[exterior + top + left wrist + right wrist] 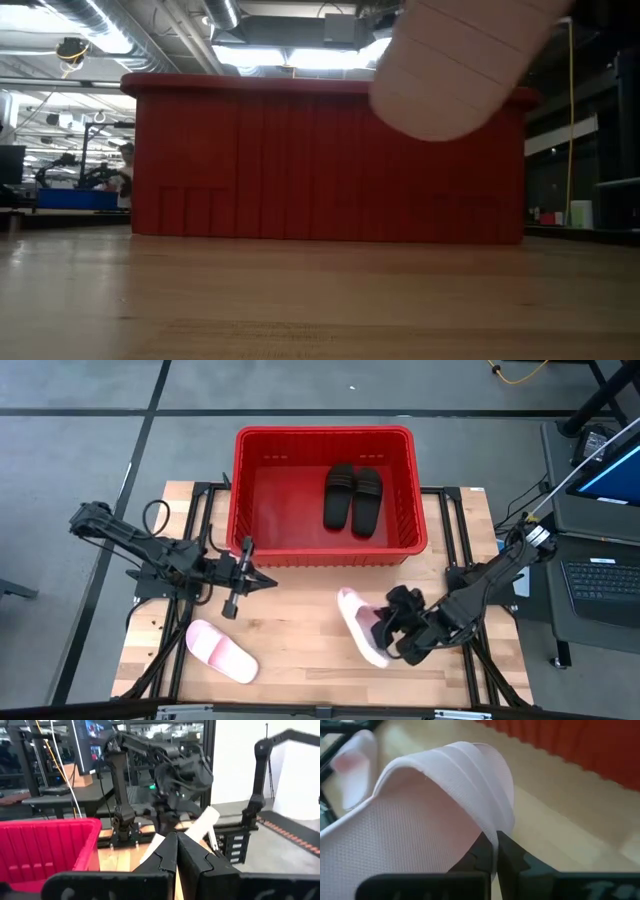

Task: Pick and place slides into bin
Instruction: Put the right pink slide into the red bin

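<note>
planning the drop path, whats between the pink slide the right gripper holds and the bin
Nothing: in the high view only bare table separates the held pink slide in the right gripper from the bin.

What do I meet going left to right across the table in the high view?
Pink slide lying flat → left gripper shut and empty → pink slide held in the shut right gripper.

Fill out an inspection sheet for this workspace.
Surface: wooden table, bare between items.
Job's things: two black slides inside the red bin; one pink slide lying flat front left; another pink slide gripped by its strap.
Clutter: nothing seen.
Grippers: right gripper shut on that slide; left gripper shut, empty, before the bin.
Cables: yellow cable on the floor.
Surroundings: laptop at right.
</note>
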You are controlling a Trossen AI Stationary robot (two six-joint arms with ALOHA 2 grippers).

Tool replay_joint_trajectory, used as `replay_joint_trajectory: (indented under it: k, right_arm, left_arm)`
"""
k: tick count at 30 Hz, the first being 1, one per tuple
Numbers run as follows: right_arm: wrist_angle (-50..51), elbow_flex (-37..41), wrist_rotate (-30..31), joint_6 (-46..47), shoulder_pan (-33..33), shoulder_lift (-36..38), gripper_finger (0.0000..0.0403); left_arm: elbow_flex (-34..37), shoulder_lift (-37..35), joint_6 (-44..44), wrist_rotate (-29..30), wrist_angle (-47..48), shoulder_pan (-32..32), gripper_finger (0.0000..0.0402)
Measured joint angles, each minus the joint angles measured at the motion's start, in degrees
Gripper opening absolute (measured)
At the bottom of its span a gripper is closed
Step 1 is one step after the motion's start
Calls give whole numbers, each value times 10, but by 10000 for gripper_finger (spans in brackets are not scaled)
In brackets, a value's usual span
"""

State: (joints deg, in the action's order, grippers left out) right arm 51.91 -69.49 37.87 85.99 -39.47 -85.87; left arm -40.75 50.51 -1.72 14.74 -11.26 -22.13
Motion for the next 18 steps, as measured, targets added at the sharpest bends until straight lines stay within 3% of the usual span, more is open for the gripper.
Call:
replay_joint_trajectory:
  k: [7,14,18]
  right_arm:
    - [-64,-73,14,-102,32,-78,12]
    - [-58,-238,19,-306,65,-151,12]
    - [-15,-316,68,-388,84,-171,12]
  left_arm:
    - [0,-28,10,-26,8,0,3]
    - [0,-28,15,-70,-5,0,12]
    - [0,-28,20,-70,-52,0,12]
